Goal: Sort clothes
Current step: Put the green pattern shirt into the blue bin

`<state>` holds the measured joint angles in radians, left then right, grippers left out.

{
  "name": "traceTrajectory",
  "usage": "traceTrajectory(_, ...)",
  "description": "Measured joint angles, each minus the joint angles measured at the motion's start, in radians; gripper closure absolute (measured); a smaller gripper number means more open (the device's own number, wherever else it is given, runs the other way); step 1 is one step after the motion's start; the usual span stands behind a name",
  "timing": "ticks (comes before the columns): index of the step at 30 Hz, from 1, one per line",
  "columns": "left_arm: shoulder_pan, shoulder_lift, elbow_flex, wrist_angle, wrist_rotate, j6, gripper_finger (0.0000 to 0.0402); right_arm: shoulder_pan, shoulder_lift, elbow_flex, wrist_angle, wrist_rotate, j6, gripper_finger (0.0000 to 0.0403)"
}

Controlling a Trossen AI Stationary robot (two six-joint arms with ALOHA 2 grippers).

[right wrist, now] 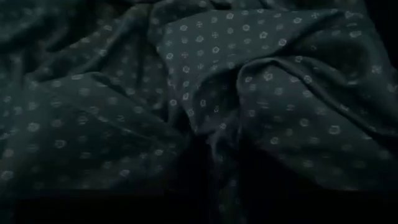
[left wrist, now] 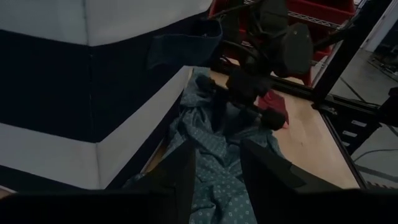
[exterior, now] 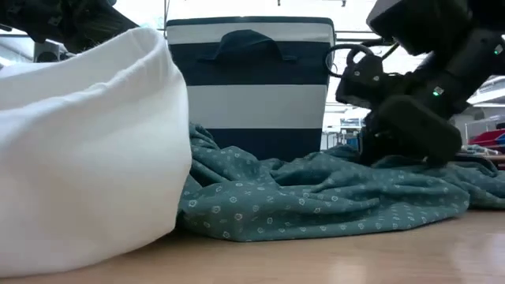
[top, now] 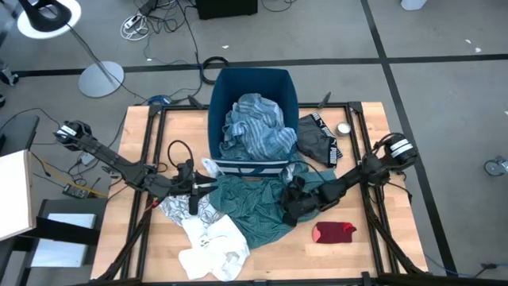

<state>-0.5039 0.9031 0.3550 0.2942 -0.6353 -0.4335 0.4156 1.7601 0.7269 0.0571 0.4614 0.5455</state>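
Left arm: it reaches in from the table's left edge, and the left gripper point(top: 193, 191) sits over the left end of the green shirt, beside the printed white cloth.
Left fingers: the two dark fingers point(left wrist: 180, 180) stand apart with a gap between them and hold nothing; patterned green fabric shows through the gap.
White garment: a plain white piece point(top: 213, 250) lies crumpled at the front left of the table, and in the low view it fills the left side as a big white mound point(exterior: 79, 150).
Printed white cloth: a white piece with black print point(top: 176, 208) lies just beyond the white garment, under the left gripper.
Bin: a dark blue bin with white stripes point(top: 218, 91) stands at the back middle of the table, a striped teal cloth point(top: 254, 131) heaped inside it.
Green shirt: the dotted green shirt point(top: 254, 206) is spread on the table just in front of the bin, between the two grippers.
Right gripper: the right gripper point(top: 295, 205) is pressed down into the right end of the green shirt; its wrist view shows only bunched folds.
Right fingers: buried in the fabric; cannot tell whether they grip.
Black garment: a black piece with white lettering point(top: 319, 139) lies right of the bin.
Red piece: a small red item point(top: 333, 232) lies on the wood at front right, apart from the shirt.
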Motion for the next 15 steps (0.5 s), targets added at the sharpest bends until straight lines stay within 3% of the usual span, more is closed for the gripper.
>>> traceTrajectory(3, 0.000, 0.000, 0.000, 0.000, 0.000, -0.004, 0.0270, 0.007, -0.009, 0.013, 0.017, -0.018, -0.051, 0.0383)
traceTrajectory(12, 0.000, 0.000, 0.000, -0.001, 0.000, -0.013, 0.0270, 0.023, -0.278, 0.196, -0.289, -0.016, -0.140, 0.0397)
traceTrajectory(15, 0.000, 0.000, 0.000, -0.001, 0.000, -0.013, 0.0270, 0.028, -0.375, 0.269, -0.309, 0.028, -0.217, 0.0399)
